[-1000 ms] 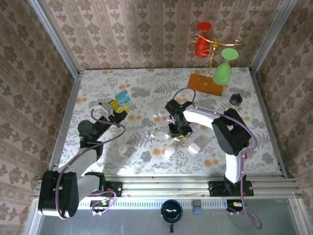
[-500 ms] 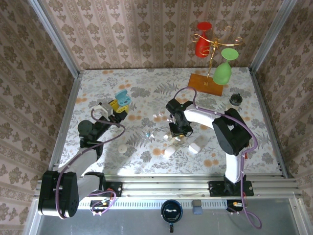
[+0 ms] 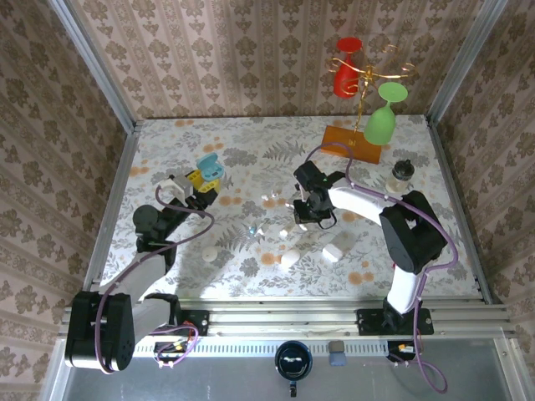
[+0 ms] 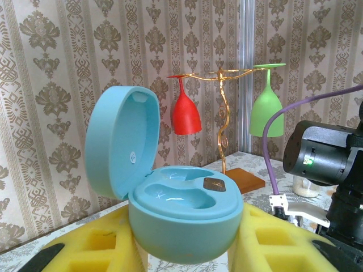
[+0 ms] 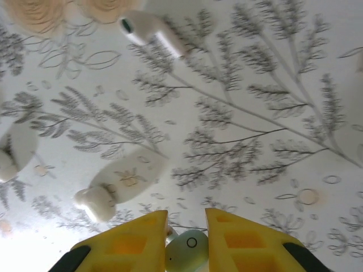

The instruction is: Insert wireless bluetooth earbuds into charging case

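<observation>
The right claw (image 5: pixel 185 229) stands narrow, and its two yellow pads (image 5: pixel 127 243) are closing on a small pale earbud (image 5: pixel 187 255) that sits between them; I judge that it is not yet gripped. Just ahead of this claw and to its left, a second earbud (image 5: pixel 95 203) lies on the flowered table (image 5: pixel 255 141). Farther ahead lies a third earbud (image 5: pixel 148 27), which has a stem. A whitish shape at the far left I cannot name. Well apart to the left, the left claw (image 4: pixel 184 258) is closed on the blue charging case (image 4: pixel 187 224). The case is upright, its lid (image 4: pixel 122 141) is open and leans back, and its two hollows look empty. The step in hand is, I think, to grip the earbud and carry it to that case. To do it well, the grip should be firm without squeezing too hard. The earbud should come above one free hollow with its stem turned to match, go down slowly, and be released only when seated. I count one blue case and three white oval cases (image 3: pixel 289 260), which are nearer the arm bases than either claw. One earbud is between the right claw's pads and at least two are loose. Far ahead of the left claw is one rack (image 4: pixel 221 113) with one red glass (image 4: pixel 186 116) and one green glass (image 4: pixel 266 116).
</observation>
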`<action>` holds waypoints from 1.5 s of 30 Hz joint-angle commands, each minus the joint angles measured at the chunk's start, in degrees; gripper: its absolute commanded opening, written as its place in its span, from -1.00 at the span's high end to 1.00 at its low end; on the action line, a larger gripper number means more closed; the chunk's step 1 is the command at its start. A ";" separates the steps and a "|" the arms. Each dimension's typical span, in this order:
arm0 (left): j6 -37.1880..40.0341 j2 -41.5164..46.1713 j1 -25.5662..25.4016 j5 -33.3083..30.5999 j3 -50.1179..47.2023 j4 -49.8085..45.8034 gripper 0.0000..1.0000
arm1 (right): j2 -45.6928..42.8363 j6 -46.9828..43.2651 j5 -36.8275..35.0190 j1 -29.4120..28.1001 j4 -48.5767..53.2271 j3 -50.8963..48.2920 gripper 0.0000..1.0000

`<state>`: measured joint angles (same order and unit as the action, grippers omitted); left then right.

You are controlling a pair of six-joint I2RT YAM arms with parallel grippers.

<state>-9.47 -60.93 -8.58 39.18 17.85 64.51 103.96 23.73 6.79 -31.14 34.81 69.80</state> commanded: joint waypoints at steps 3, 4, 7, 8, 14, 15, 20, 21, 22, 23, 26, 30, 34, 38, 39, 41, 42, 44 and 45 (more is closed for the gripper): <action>-0.46 -0.41 -0.43 0.83 0.06 2.02 0.51 | -1.29 -0.89 4.73 0.07 -3.65 -0.99 0.49; -0.61 -0.60 -0.45 0.94 0.17 2.23 0.51 | -0.70 -1.11 2.62 -0.33 -2.17 -0.28 0.47; -0.98 -0.90 -0.58 0.74 0.16 2.94 0.51 | 2.68 -2.29 -1.98 -0.79 4.04 3.53 0.39; -0.94 -1.01 -0.61 0.74 0.17 2.91 0.51 | 2.95 -1.67 -0.61 -0.33 3.31 3.10 0.42; -0.98 -0.97 -0.65 0.81 0.08 3.07 0.51 | 4.07 -1.06 -1.11 0.55 5.03 3.75 0.21; -1.02 -0.98 -0.65 0.76 0.08 3.12 0.51 | 3.16 -1.11 -1.06 0.55 4.24 3.03 0.16; -0.79 -1.03 -0.74 0.54 -0.10 2.98 0.51 | 0.87 -0.51 -0.51 0.46 3.42 1.57 0.20; -0.81 -1.19 -0.76 0.55 -0.09 3.10 0.51 | 0.73 -0.39 0.20 0.46 3.06 1.27 0.24; -0.93 -1.28 -0.78 0.55 -0.09 3.24 0.51 | 0.72 -0.19 1.33 0.37 2.72 1.12 0.25; -0.92 -1.38 -0.89 0.56 -0.04 3.32 0.51 | 0.46 -0.03 3.29 0.23 2.17 0.61 0.24; -0.98 -1.39 -0.91 0.56 -0.08 3.38 0.51 | -0.09 -0.06 7.96 -1.18 1.32 -0.72 0.22; -0.90 -1.47 -0.91 0.63 -0.01 3.34 0.51 | 1.04 -1.89 7.55 -4.37 3.78 -0.14 0.19; -1.07 -1.96 -1.01 0.68 0.08 3.95 0.51 | 2.85 -1.05 5.89 -5.08 3.44 0.27 0.29; -1.34 -2.01 -1.02 0.94 0.08 4.44 0.51 | 4.59 -0.73 3.12 -5.08 4.63 1.73 0.45; -1.36 -1.87 -1.00 0.94 0.00 4.40 0.51 | 4.83 -0.85 2.98 -5.07 4.77 1.95 0.47; -1.08 -1.49 -1.05 0.62 -0.18 4.07 0.51 | 5.58 -1.35 2.92 -5.07 5.07 2.25 0.48; -0.99 -1.31 -1.02 0.60 -0.26 3.93 0.51 | 5.97 -1.65 2.82 -4.98 5.46 2.51 0.48; -0.90 -1.08 -1.03 0.49 -0.47 3.74 0.51 | 6.86 -2.18 1.70 -5.01 6.20 2.79 0.47; -0.92 -0.95 -1.01 0.42 -0.51 3.78 0.51 | 7.21 -2.22 0.96 -5.02 6.30 2.79 0.47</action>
<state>-9.50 -62.89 -9.34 39.18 17.85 66.13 108.53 22.48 10.94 -36.36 37.91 71.77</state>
